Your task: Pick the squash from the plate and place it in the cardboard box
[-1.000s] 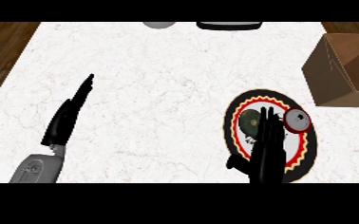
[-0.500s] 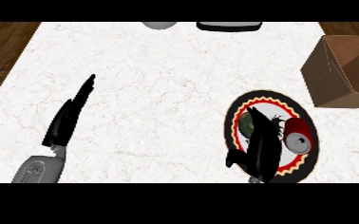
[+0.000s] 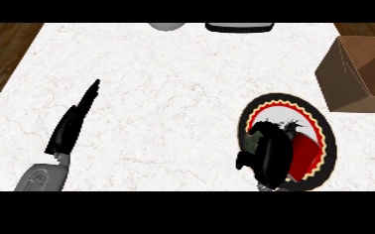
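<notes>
The right hand's fingers [image 3: 264, 128] are bent down and curled over the squash [image 3: 251, 145], which shows only as a dark green sliver at the hand's 9 o'clock edge; they look closed round it, though the contact itself is hidden. The squash lies on the plate [image 3: 289, 101], under the right hand [image 3: 273, 153], whose black palm covers the plate's middle and lower half. The plate sits at about 4 o'clock on the white counter [image 3: 168, 89]. The cardboard box [image 3: 351, 74] stands near the plate's 1 o'clock side, at the counter's right edge. The left hand [image 3: 73, 124] rests at 8 o'clock on the counter, fingers straight and holding nothing. The step in hand appears to be the grasp, with nothing lifted yet. The next move would call for raising the squash clear of the plate's rim, then carrying it toward 1 o'clock, high enough to pass the box's near wall before letting go.
</notes>
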Motion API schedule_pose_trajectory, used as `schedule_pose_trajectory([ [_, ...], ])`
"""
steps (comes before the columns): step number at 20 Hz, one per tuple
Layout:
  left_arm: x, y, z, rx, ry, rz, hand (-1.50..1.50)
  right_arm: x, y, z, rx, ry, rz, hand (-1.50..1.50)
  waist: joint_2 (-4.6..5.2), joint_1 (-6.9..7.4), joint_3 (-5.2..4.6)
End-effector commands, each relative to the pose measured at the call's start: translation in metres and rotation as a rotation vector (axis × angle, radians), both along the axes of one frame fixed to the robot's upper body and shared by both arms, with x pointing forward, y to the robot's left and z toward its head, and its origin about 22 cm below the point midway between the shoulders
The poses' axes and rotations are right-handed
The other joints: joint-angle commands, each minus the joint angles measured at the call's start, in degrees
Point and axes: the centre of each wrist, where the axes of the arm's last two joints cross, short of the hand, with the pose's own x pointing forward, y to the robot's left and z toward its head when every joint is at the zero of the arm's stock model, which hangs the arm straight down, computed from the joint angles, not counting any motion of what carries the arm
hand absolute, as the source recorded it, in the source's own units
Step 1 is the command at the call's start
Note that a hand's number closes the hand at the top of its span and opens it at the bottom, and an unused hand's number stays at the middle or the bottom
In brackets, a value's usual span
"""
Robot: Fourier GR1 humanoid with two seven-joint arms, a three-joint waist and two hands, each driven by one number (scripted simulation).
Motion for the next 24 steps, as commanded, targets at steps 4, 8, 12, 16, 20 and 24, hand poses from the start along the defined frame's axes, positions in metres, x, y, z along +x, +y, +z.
schedule_pose_trajectory([
  [4, -0.013, -0.010, 0.012, -0.002, 0.004, -0.010, 0.00, -0.028, -0.010, -0.014, -0.102, -0.142, -0.085, 1.50, 0.64, 0.13, 0.74],
  [8, 0.005, -0.003, 0.017, 0.005, -0.006, -0.033, 0.00, -0.015, -0.023, -0.011, -0.288, 0.259, 0.283, 1.50, 1.44, 2.15, 0.69],
  [12, 0.012, -0.013, 0.019, 0.007, -0.022, -0.025, 0.00, -0.004, -0.026, 0.011, -0.338, 0.419, 0.513, 1.50, 1.54, 2.60, 0.60],
  [16, 0.005, -0.010, 0.008, 0.004, 0.010, -0.001, 0.00, 0.034, -0.057, 0.094, -0.323, 0.384, 0.601, 1.50, 0.77, 0.46, 0.62],
  [20, 0.004, -0.021, -0.006, 0.006, 0.004, 0.009, 0.00, 0.032, -0.082, 0.155, -0.338, 0.310, 0.575, 1.50, 0.75, -0.51, 0.66],
  [24, -0.021, 0.012, -0.004, 0.011, -0.003, 0.019, 0.00, 0.020, -0.091, 0.209, -0.355, 0.213, 0.413, 1.50, 0.48, -0.36, 0.64],
])
